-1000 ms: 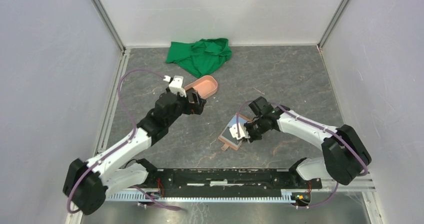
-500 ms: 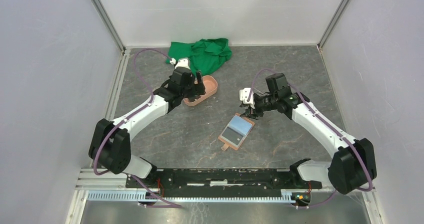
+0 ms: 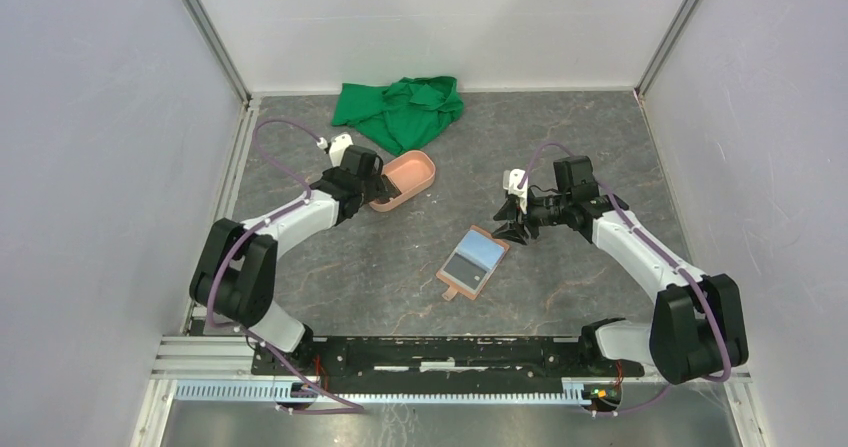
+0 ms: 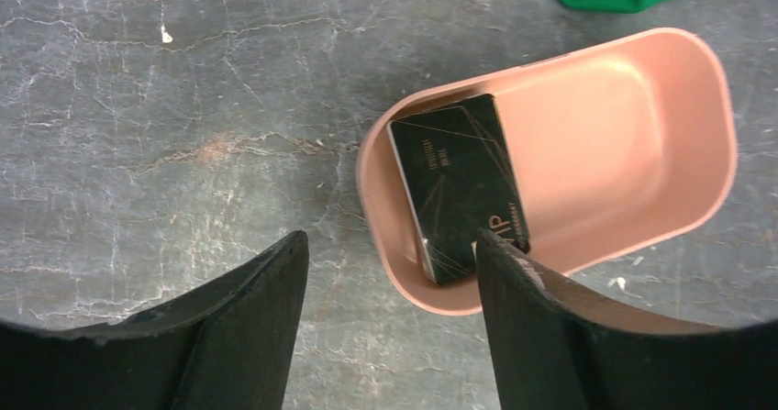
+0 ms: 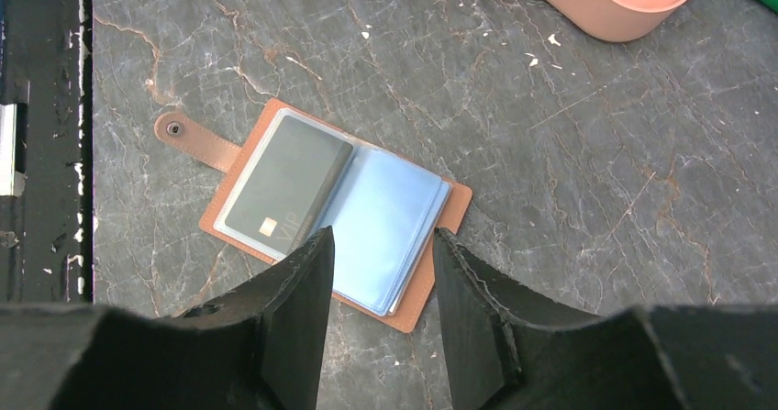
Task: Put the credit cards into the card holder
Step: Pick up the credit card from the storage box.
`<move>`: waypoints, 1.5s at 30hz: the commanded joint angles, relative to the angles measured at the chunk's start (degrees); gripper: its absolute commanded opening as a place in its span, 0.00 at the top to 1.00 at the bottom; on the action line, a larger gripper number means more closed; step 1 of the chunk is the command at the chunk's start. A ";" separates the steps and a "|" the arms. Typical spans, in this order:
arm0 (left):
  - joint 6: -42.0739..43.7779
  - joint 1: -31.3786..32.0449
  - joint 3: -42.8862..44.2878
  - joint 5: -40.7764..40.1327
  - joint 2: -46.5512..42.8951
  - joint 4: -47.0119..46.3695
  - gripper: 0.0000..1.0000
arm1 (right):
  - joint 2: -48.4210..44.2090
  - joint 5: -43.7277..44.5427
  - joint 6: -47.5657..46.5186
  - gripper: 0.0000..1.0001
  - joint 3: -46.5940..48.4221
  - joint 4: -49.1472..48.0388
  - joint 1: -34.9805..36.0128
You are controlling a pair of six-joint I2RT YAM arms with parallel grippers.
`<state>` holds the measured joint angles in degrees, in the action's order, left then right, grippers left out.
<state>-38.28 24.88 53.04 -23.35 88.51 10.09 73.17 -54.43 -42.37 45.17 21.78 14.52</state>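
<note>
- Black credit card [image 4: 459, 190] lies in the pink tray [image 4: 642, 126]. It is likely light, stiff and slick, so best pinched at an edge.
- Left end effector [image 4: 390, 242] released, straddling the tray's end.
- Right end effector [image 5: 381, 236] released above the open card holder [image 5: 390, 213], with one dark card [image 5: 284, 190] pocketed.
- Any cards beneath the black one are hidden.

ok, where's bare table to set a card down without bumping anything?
Bare table from the green cloth across to the far right corner, and between the card holder and the left arm. Crowded: left gripper at the pink tray; right gripper by the holder's far end.
</note>
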 commanded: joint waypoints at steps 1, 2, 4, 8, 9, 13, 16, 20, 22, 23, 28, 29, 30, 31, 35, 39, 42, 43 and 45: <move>-4.02 -0.78 0.77 -1.72 2.51 -3.02 0.29 | 0.86 -1.69 -0.08 0.50 0.47 -0.78 0.01; -3.85 -0.84 1.10 -1.50 3.11 -2.74 0.32 | 0.80 -1.60 -0.16 0.50 0.45 -0.76 -0.02; -3.82 -0.91 1.08 -1.22 3.84 -2.86 0.38 | 0.86 -1.46 -0.26 0.50 0.28 -0.86 0.03; -3.65 -1.23 0.33 -0.11 4.78 -4.04 0.52 | 1.10 -0.92 -0.52 0.51 0.18 -0.78 0.00; -3.57 -1.42 0.39 0.32 5.23 -4.06 0.55 | 1.19 -0.77 -0.65 0.51 0.23 -0.65 0.02; -3.02 -2.04 0.88 1.82 6.68 -4.27 0.63 | 1.50 -0.67 -1.03 0.51 0.27 -0.33 0.03; -1.97 -2.13 1.57 2.13 7.34 -3.74 0.69 | 1.54 -0.63 -1.21 0.51 0.27 -0.25 0.06; -1.04 -2.22 1.81 2.81 7.49 -2.83 0.78 | 1.54 -0.50 -1.40 0.51 0.31 -0.10 0.04; -0.64 -2.23 1.72 3.55 7.17 -2.52 0.82 | 1.54 -0.50 -1.53 0.51 0.29 0.05 0.02; -0.39 -2.22 1.72 3.84 7.01 -2.40 0.84 | 1.59 -0.43 -1.64 0.51 0.29 0.02 0.03; 1.18 -2.27 1.81 5.14 5.50 -0.69 0.88 | 1.55 -0.23 -2.01 0.52 0.36 0.28 -0.01; 1.65 -2.23 1.81 5.62 5.17 -0.33 0.88 | 1.55 -0.23 -2.10 0.52 0.36 0.37 0.00; 2.24 -2.21 1.74 6.06 4.77 0.05 0.89 | 1.55 -0.23 -2.10 0.52 0.37 0.37 -0.01; 2.92 -2.21 1.72 6.78 4.48 0.52 0.89 | 1.55 -0.23 -2.19 0.52 0.37 0.43 0.04; 6.34 -2.26 1.97 7.97 3.18 3.26 0.91 | 1.59 -0.32 -2.45 0.52 0.36 0.56 -0.01; 9.92 -2.22 2.15 9.04 2.07 6.12 0.91 | 1.74 -0.76 -2.76 0.52 0.45 0.93 -0.02; 12.27 -2.27 2.09 9.90 2.06 8.20 0.92 | 1.96 -0.93 -2.98 0.52 0.45 1.14 0.05; 12.55 -2.21 2.01 10.03 2.25 8.94 0.91 | 1.98 -1.02 -3.05 0.52 0.45 1.15 0.02; 12.88 -2.26 1.42 10.23 2.30 9.25 0.91 | 2.09 -1.11 -3.22 0.52 0.58 1.33 0.04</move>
<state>-29.61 22.85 53.41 -14.83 92.73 16.69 74.91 -54.06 -44.47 45.17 22.17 14.52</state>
